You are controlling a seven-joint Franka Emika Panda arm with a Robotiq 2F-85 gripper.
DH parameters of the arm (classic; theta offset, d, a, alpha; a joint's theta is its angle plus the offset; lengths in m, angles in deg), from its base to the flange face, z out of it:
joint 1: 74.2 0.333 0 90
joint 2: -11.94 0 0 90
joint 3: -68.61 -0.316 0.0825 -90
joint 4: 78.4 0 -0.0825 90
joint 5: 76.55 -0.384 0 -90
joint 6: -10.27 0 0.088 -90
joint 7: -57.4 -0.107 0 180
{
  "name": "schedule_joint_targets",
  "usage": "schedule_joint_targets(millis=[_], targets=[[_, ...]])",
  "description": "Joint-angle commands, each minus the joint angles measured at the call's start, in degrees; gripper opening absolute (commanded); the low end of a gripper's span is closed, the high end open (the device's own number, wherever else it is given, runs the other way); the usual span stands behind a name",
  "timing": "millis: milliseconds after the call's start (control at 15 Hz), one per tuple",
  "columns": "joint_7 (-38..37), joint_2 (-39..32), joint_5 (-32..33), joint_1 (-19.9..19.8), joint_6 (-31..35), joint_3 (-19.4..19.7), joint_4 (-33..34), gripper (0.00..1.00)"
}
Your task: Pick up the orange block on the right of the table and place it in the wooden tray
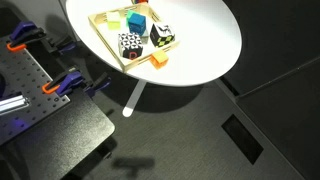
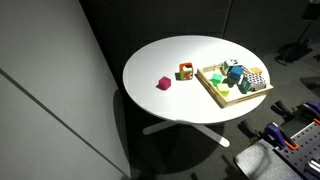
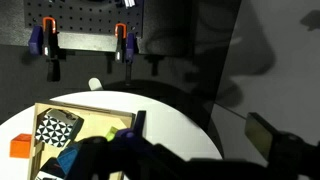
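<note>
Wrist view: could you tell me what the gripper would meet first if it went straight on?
Probably the wooden tray, at the rim nearest it; the gripper is dark and blurred, so depth is unclear.

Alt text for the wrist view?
Looking down on a white round table: a wooden tray holds a black-and-white patterned cube and a blue block, with an orange block just outside its rim. The dark, blurred gripper crosses the bottom. Clamps show in the background.

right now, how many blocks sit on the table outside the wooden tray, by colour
orange block: 1
pink block: 1
orange-and-green patterned block: 1
total: 3
</note>
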Motion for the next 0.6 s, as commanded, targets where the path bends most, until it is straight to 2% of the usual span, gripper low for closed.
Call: schedule_joint_targets(millis=[0,533], targets=[[0.6,0.1,-0.5,-1.2,-0.3,-0.9,0.2,1.0],[-0.1,-1.1,0.0,-2.2,1.2,-1.2,0.1,1.0]])
